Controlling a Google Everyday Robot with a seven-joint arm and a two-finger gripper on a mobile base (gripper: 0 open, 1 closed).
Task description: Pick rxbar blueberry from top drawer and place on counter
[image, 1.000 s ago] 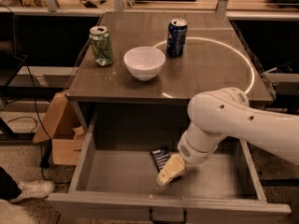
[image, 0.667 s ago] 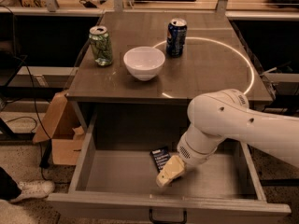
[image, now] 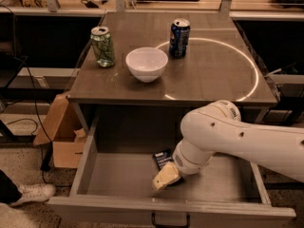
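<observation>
The top drawer (image: 118,177) is pulled open below the counter (image: 209,70). The rxbar blueberry (image: 162,157) lies flat on the drawer floor near the middle, partly hidden by my arm. My gripper (image: 165,178) reaches down into the drawer and sits right over the near end of the bar, its cream-coloured fingers (image: 161,179) pointing toward the drawer's front. The white arm covers the right half of the drawer.
On the counter stand a green can (image: 103,46), a white bowl (image: 147,63) and a blue soda can (image: 179,37). A cardboard box (image: 61,134) sits on the floor left of the drawer. A shoe (image: 28,194) shows at bottom left.
</observation>
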